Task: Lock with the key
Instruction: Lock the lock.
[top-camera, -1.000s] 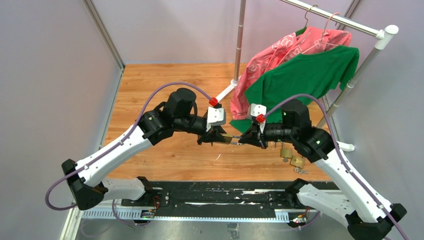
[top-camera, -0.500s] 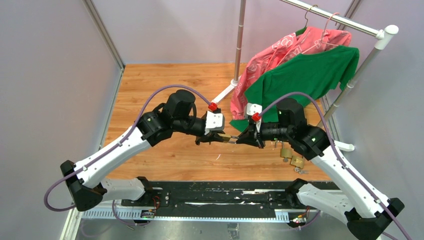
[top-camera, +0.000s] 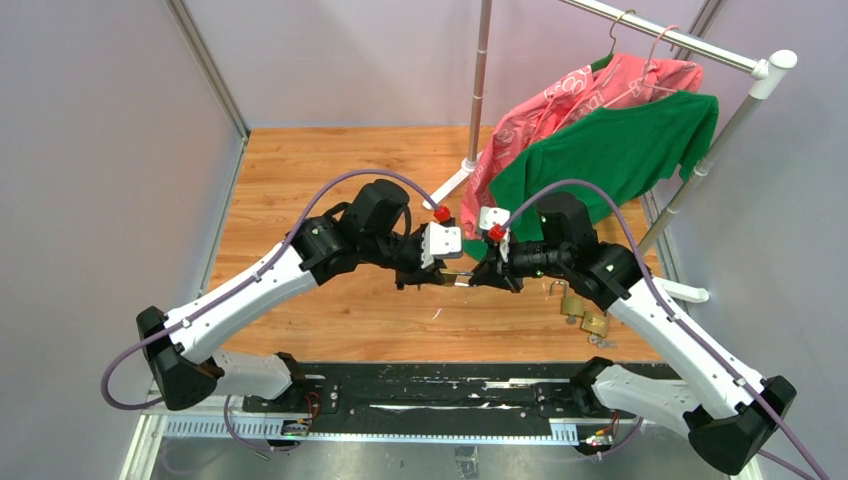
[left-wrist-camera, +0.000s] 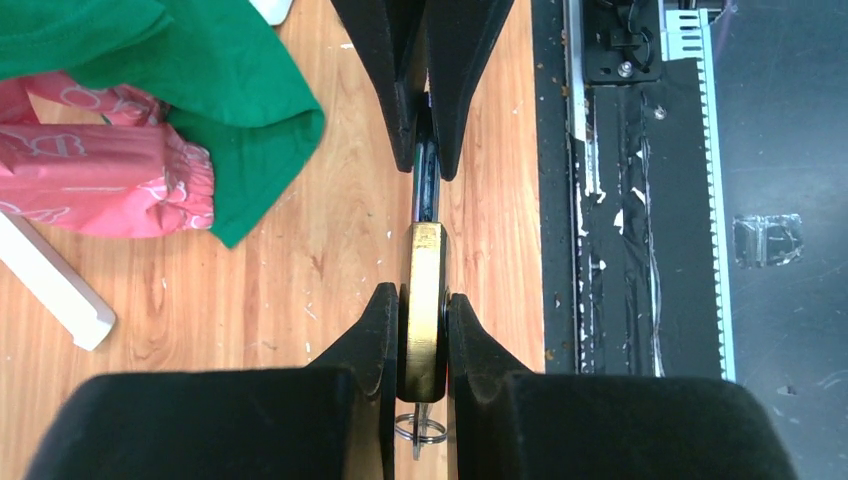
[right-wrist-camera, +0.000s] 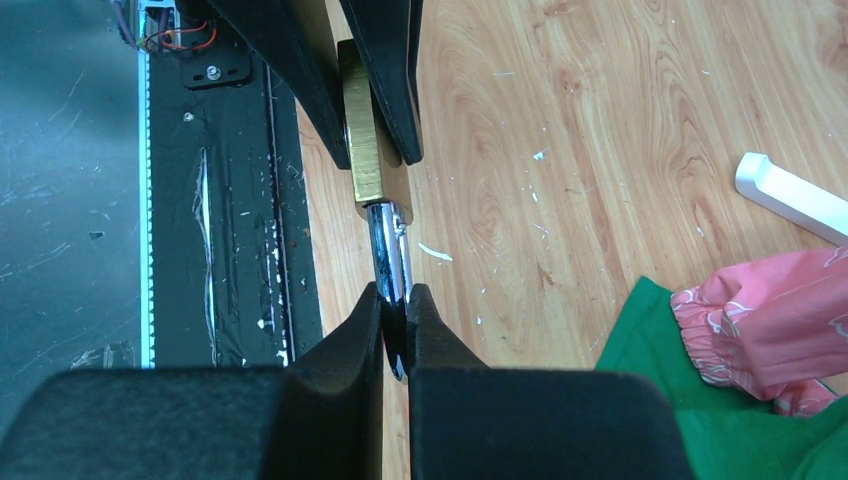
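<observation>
Two claws meet above the middle of the wooden desk (top-camera: 300, 180), and both of yours are loaded. Your left claw (left-wrist-camera: 423, 305) is clamped on the brass padlock (left-wrist-camera: 426, 265), one finger pressed against each flat face of the body. Your right claw (right-wrist-camera: 394, 300) is pinched tight on the chrome shackle (right-wrist-camera: 386, 240), which sticks out of the end of the brass body towards it. The padlock is in the air between the two claws, clear of the desk, with its long axis running straight from one claw to the other.

In the left wrist view, a small wire ring (left-wrist-camera: 420, 432) shows under the padlock's far end, behind your left fingertips. You cannot see the key itself.

Two more brass padlocks (top-camera: 585, 312) lie on the desk near your right arm. At the far right, a green shirt (top-camera: 610, 150) and a pink garment (top-camera: 560, 100) hang from a clothes rack (top-camera: 482, 80).
</observation>
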